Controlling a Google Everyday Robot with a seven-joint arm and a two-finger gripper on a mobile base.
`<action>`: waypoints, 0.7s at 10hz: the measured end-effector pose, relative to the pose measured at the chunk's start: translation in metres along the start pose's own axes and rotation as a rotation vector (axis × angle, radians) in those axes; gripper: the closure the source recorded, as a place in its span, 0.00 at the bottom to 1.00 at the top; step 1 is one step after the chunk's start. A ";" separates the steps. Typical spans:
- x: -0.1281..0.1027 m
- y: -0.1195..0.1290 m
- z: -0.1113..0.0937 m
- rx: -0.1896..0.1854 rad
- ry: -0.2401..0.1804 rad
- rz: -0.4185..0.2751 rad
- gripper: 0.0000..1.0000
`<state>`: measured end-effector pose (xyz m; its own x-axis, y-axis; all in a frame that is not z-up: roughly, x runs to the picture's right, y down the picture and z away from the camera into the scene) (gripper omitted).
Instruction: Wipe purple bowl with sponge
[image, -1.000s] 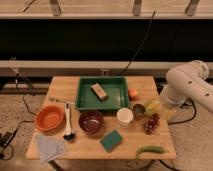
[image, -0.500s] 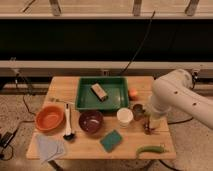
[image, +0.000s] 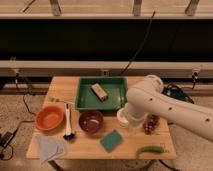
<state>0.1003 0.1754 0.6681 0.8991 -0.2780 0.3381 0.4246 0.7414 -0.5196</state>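
The purple bowl (image: 91, 121) stands on the wooden table (image: 61, 89), in front of the green tray. The teal sponge (image: 112, 140) lies flat just right of it, near the table's front edge. My white arm (image: 150, 100) reaches in from the right. Its gripper (image: 132, 124) hangs over the table beside the small white cup (image: 122, 115), right of the bowl and above the sponge. The gripper is open and holds nothing; the arm largely hides it.
A green tray (image: 82, 95) holds a tan block (image: 99, 91). On the left are an orange bowl (image: 49, 118), a white spoon (image: 68, 122) and a light blue cloth (image: 49, 147). Dark red grapes (image: 151, 123) and a green pepper (image: 150, 150) lie at the right.
My arm has swung left from the table's right edge towards the middle, bringing the gripper near the white cup. The bowl and the sponge have not moved.
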 end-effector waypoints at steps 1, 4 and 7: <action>-0.029 -0.009 0.021 -0.032 -0.037 -0.073 0.35; -0.042 -0.016 0.056 -0.083 -0.068 -0.108 0.35; -0.044 -0.021 0.082 -0.115 -0.080 -0.104 0.35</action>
<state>0.0434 0.2224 0.7283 0.8404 -0.2964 0.4537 0.5282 0.6352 -0.5635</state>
